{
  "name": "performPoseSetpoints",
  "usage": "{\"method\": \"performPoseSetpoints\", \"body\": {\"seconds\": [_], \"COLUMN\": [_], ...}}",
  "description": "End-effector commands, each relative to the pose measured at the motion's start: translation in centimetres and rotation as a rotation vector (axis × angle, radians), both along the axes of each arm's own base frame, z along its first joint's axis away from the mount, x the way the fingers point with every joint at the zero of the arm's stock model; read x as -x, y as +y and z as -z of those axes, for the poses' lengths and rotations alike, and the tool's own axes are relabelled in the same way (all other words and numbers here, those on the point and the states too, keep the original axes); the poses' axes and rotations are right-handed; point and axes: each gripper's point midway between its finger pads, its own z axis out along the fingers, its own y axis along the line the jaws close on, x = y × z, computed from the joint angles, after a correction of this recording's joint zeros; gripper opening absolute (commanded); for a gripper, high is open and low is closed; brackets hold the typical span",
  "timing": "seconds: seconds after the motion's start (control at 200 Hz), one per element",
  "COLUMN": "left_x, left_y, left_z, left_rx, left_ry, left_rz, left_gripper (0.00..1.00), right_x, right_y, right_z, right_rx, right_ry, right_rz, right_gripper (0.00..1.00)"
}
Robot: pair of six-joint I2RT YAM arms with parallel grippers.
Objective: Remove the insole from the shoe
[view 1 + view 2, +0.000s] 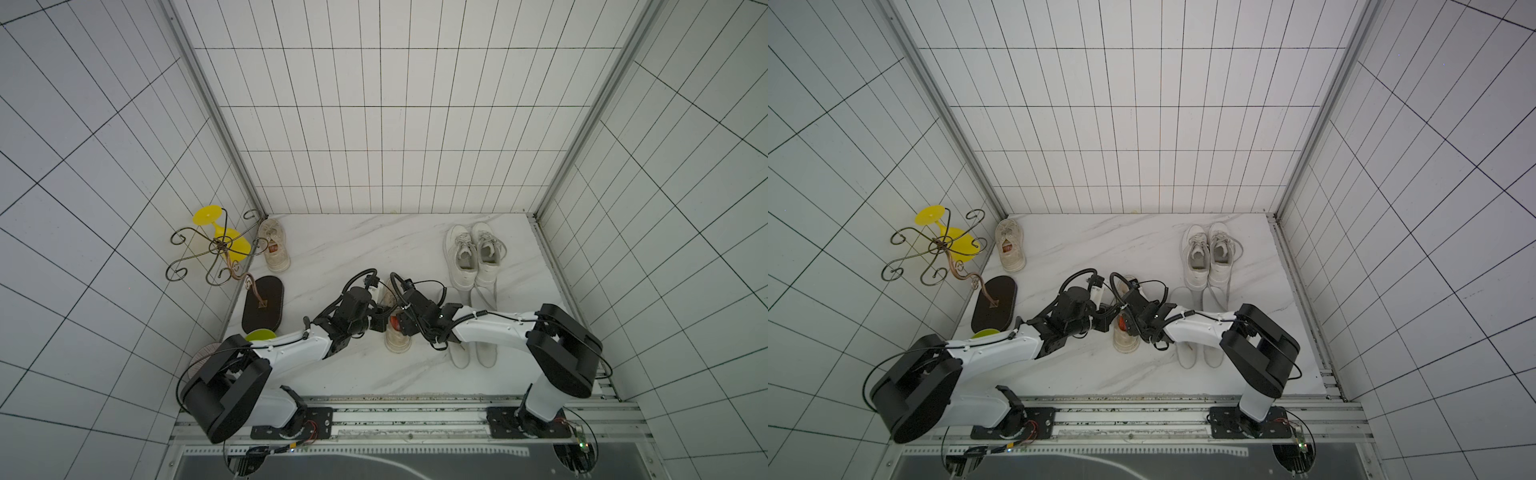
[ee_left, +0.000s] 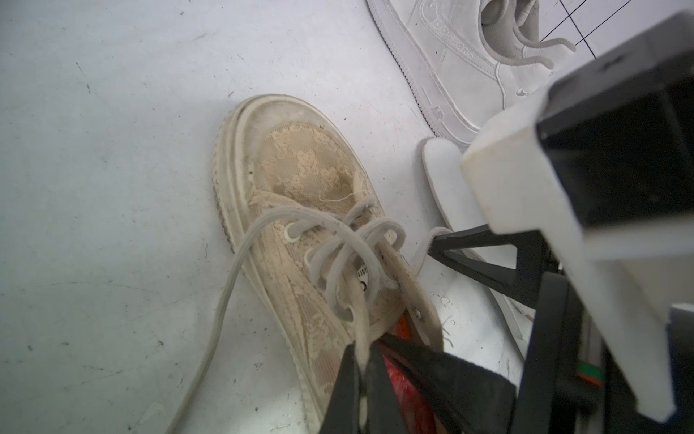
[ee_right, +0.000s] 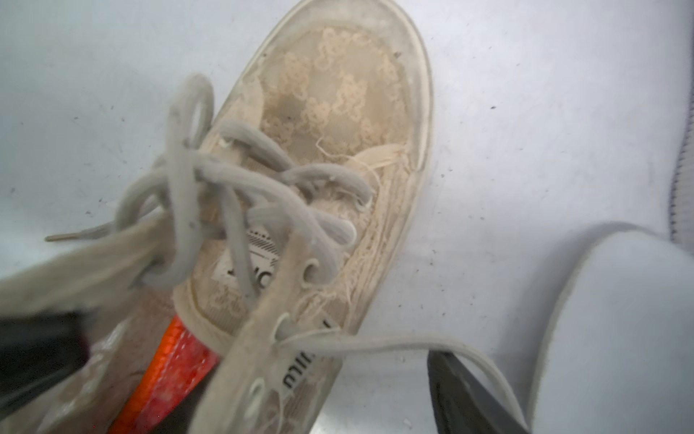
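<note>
White marble-veined counter (image 1: 353,249), white tiled walls (image 1: 395,124) on three sides.
Far right: pair of white lace-up leather sneakers (image 1: 473,255), side by side and touching, laces loose.
Nearer than the pair: two flat white foam insoles (image 1: 1185,353), side by side; one shows up close (image 2: 447,176).
Far-left corner: single worn beige sneaker (image 1: 274,245).
Beside it: dark scrolled wire stand (image 1: 220,247) holding a yellow plastic goblet (image 1: 208,216); its base is a dark oval (image 1: 264,305).
Near the oval: lime-green round item (image 1: 261,334), mostly hidden.

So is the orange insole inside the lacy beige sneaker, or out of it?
Inside. The orange-red insole lies down in the opening of the lacy beige sneaker, with the shoe's sides around it, as both wrist views show.
</note>
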Motion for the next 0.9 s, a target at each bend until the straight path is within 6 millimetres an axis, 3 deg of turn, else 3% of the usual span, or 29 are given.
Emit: {"method": "performPoseSetpoints", "body": {"seconds": [0.0, 0.23, 0.43, 0.725, 0.895], "left_x": [0.3, 0.0, -0.2, -1.1, -1.1], "left_y": [-0.3, -0.1, -0.5, -0.9, -1.1], "left_z": [-0.9, -0.7, 0.3, 2.8, 3.3], "left_rx": [0.021, 0.003, -0.018, -0.085, -0.089], "left_ry": [-0.022, -0.022, 0.006, 0.079, 0.094], "left_rz": [0.015, 0.006, 0.015, 0.003, 0.006], "left_gripper": [0.08, 0.32, 0.48, 0.51, 0.42], "right_x": [-3.7, -4.5, -4.2, -3.7, -2.7], "right_y": [0.0, 0.4, 1.0, 1.7, 2.0], "right_z": [-4.2, -7.0, -7.8, -7.1, -7.9], "right_rx": [-0.029, -0.13, -0.172, -0.194, -0.218], "right_ry": [-0.144, -0.197, -0.195, -0.159, -0.14], "right_rz": [0.106, 0.11, 0.086, 0.05, 0.01], "right_gripper": [0.7, 0.66, 0.65, 0.6, 0.57]}}
